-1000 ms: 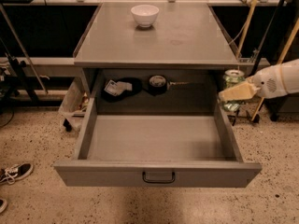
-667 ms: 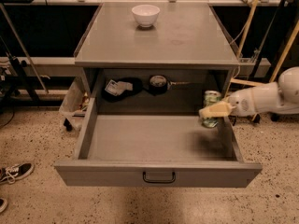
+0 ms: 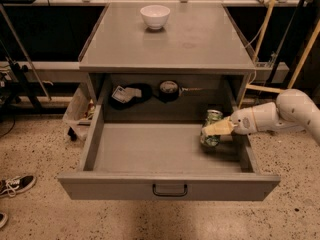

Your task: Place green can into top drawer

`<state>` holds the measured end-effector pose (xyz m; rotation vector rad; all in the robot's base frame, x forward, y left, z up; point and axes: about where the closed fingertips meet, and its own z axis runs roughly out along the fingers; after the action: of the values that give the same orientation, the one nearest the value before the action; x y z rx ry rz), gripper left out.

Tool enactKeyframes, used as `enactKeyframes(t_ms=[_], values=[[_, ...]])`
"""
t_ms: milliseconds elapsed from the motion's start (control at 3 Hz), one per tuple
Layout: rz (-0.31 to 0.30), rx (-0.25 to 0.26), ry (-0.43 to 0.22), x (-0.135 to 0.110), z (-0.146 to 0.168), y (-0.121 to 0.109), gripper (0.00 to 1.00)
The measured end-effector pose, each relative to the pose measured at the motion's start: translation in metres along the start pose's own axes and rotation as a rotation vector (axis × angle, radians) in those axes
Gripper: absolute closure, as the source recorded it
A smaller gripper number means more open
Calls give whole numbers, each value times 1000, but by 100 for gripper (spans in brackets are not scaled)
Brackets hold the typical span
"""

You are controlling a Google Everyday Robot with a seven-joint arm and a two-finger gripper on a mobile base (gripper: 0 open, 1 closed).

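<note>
With pale two-finger claw [image 3: 214, 130] clenched around mottled green-and-white drink can [image 3: 213, 117], roughly upright at right middle of open wide grey top drawer [image 3: 125, 186], just beside its right wall: liable to topple if released above the floor or nudged on withdrawal.

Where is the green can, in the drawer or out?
In: the gripper holds the green can upright inside the top drawer's right side.
</note>
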<state>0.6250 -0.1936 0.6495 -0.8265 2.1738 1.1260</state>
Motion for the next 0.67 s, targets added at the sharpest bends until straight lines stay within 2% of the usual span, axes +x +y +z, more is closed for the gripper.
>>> enactKeyframes(t_ms=[333,667], values=[[-71,38,-3,-1,3,18,100],[-327,163,-21,-23,-8,70,100]])
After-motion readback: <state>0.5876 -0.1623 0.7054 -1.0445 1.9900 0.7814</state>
